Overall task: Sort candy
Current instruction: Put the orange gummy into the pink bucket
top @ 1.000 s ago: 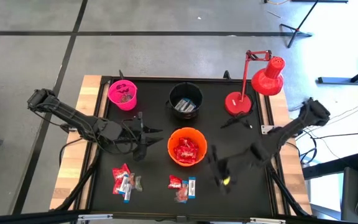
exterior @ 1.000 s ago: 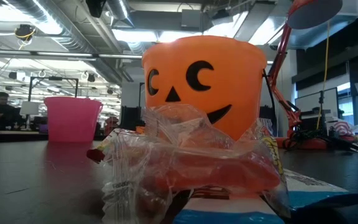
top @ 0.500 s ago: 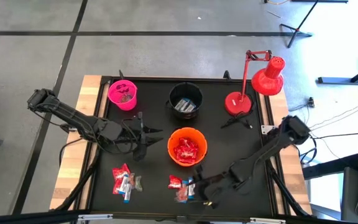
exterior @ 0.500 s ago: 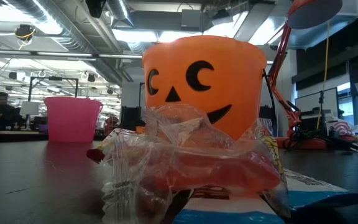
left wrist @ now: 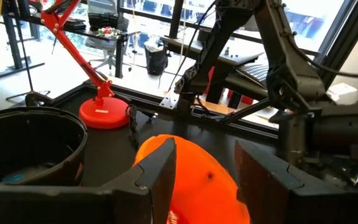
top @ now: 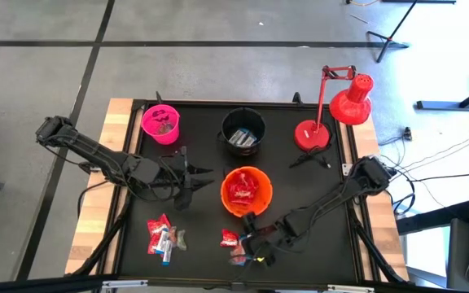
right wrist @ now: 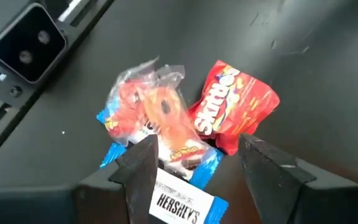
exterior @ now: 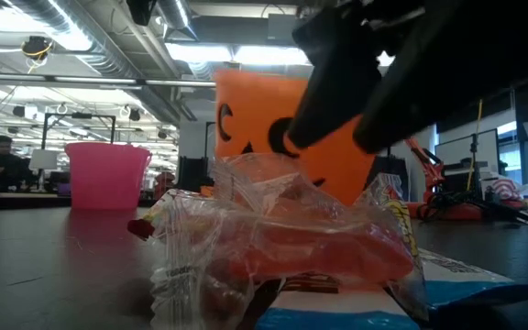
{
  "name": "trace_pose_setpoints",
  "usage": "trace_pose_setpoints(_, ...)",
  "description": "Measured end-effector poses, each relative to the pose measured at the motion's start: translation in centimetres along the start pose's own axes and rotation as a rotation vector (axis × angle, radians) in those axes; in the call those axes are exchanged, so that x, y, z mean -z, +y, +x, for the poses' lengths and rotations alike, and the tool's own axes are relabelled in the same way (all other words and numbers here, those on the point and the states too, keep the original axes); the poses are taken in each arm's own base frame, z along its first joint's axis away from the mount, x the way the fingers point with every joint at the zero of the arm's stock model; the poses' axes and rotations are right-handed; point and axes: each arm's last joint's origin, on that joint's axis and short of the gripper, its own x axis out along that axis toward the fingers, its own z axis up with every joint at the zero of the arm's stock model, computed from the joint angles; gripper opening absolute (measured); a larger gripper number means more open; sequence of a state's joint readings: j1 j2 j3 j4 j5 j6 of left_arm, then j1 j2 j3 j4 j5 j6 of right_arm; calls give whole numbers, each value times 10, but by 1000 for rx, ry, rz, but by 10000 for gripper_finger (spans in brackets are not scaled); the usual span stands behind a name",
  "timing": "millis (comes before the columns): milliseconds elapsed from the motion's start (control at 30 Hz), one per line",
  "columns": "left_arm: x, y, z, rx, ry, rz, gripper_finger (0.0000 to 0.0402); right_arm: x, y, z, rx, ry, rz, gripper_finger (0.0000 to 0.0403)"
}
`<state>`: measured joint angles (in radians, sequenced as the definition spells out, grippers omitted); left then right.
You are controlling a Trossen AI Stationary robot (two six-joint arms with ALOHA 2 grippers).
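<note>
Two heaps of candy lie on the black table near its front edge: one at the left (top: pixel 163 236), one at the middle (top: pixel 234 242). In the right wrist view the middle heap shows a red packet (right wrist: pixel 235 106), a clear-wrapped piece (right wrist: pixel 154 112) and a blue-and-white bar (right wrist: pixel 179 202). My right gripper (right wrist: pixel 197 168) hangs open just above this heap, pushing against the tipped orange bucket; it also shows in the high view (top: pixel 249 238) and the low view (exterior: pixel 383 73). My left gripper (top: pixel 190 183) waits open, left of the orange bucket (top: pixel 246 191).
The pink bucket (top: pixel 161 124) and the black bucket (top: pixel 243 130) stand at the back, with candy in them, as in the orange bucket. A red desk lamp (top: pixel 332 114) stands at the back right. A black camera (right wrist: pixel 23 37) sits at the front edge beside the middle heap.
My right gripper has come down and toward the table's left, tipping its fingers further downward, until it hangs over the middle heap of candy. In the low view it now shows in front of the orange bucket. Its fingers stay open. The candy has not moved.
</note>
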<state>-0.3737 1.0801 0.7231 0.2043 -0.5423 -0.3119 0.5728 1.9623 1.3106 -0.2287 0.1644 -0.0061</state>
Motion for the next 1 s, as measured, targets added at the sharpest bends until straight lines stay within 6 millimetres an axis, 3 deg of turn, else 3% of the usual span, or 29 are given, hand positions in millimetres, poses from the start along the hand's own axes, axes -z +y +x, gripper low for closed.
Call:
trace_pose_setpoints(267, 0, 0, 0, 0, 1, 6, 153, 0, 1, 1, 24, 18, -6, 220)
trace_pose_setpoints(633, 0, 0, 0, 0, 2, 8, 153, -27, -3, -18, 53, 38, -19, 220)
trace_pose_setpoints(867, 0, 0, 0, -7, 0, 9, 153, -48, 9, -32, 68, -14, -188, 220)
trace_pose_setpoints(1000, 0, 1, 0, -22, -5, 9, 153, -48, 11, -31, 68, -6, -244, 220)
